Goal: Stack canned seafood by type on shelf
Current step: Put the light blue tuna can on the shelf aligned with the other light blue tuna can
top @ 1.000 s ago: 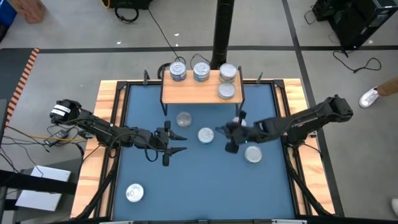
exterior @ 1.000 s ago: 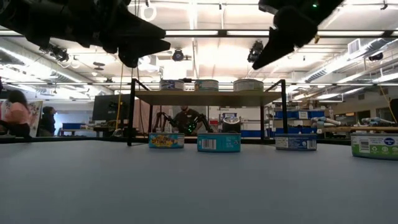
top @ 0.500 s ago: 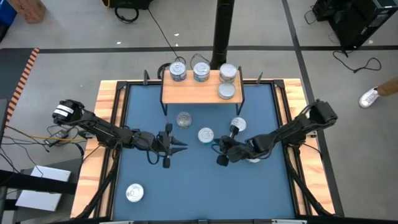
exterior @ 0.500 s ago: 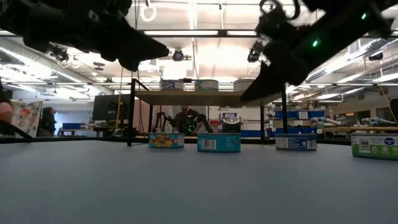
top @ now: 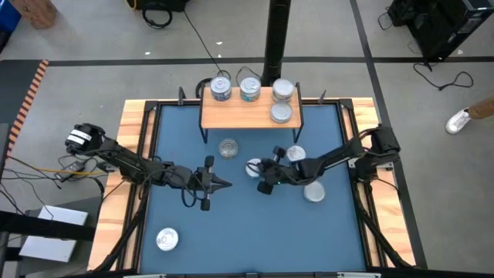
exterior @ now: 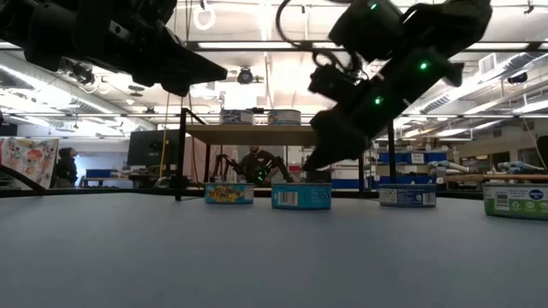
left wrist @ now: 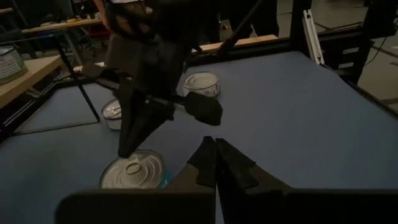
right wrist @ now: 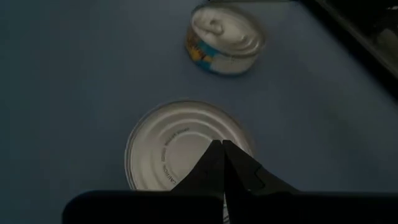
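Observation:
The shelf (top: 239,114) stands at the far middle of the blue mat and carries several canned seafood tins (top: 249,89). More tins rest flat on the mat, one with a teal label (top: 251,164) at the middle. My right gripper (top: 258,167) is shut and hovers just above that tin's silver top (right wrist: 174,143), fingers slanting down; the low view shows a gap between the tips (exterior: 310,165) and the tin (exterior: 300,196). My left gripper (top: 224,184) is shut, empty, raised over the mat left of it.
A yellow-labelled tin (top: 228,147) sits in front of the shelf's left legs. Other tins lie at the right (top: 296,154) (top: 314,191) and at the near left (top: 167,240). Wooden rails (top: 137,123) edge the mat. People stand in the room beyond.
My left gripper has shut on nothing, staying in place. My right gripper, shut throughout, has swung toward the table's left edge and come down, from beside the right-hand tins until it is over the teal tin at the middle. No tin has moved.

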Robot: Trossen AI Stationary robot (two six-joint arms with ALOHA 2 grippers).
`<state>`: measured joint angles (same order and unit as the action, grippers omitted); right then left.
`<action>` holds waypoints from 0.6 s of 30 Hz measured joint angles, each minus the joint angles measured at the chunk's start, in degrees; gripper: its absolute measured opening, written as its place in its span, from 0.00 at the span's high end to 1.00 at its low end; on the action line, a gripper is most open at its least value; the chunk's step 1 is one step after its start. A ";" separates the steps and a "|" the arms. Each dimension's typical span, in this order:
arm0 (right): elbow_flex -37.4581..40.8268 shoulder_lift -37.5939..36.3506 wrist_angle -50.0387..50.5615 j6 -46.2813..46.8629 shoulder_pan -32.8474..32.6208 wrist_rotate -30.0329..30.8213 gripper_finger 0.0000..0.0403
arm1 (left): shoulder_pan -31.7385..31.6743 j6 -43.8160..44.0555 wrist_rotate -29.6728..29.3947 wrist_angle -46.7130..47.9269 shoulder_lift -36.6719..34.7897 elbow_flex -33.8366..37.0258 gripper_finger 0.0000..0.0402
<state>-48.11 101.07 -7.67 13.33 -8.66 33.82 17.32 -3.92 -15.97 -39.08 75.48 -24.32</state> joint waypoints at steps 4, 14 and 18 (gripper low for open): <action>-1.17 1.76 1.28 0.15 1.27 -5.07 0.99 | 0.00 0.02 -0.02 0.52 0.00 0.00 0.99; -1.61 1.69 2.73 2.12 0.57 -13.56 0.99 | 0.11 0.03 1.74 1.84 1.04 -0.70 0.99; -1.72 1.69 3.25 3.61 -0.29 -15.26 0.99 | 0.33 -0.16 1.90 1.93 2.96 -1.50 0.99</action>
<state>-49.82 102.76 -4.42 16.95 -8.95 18.55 17.65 -4.08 -14.06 -37.15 78.45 -25.81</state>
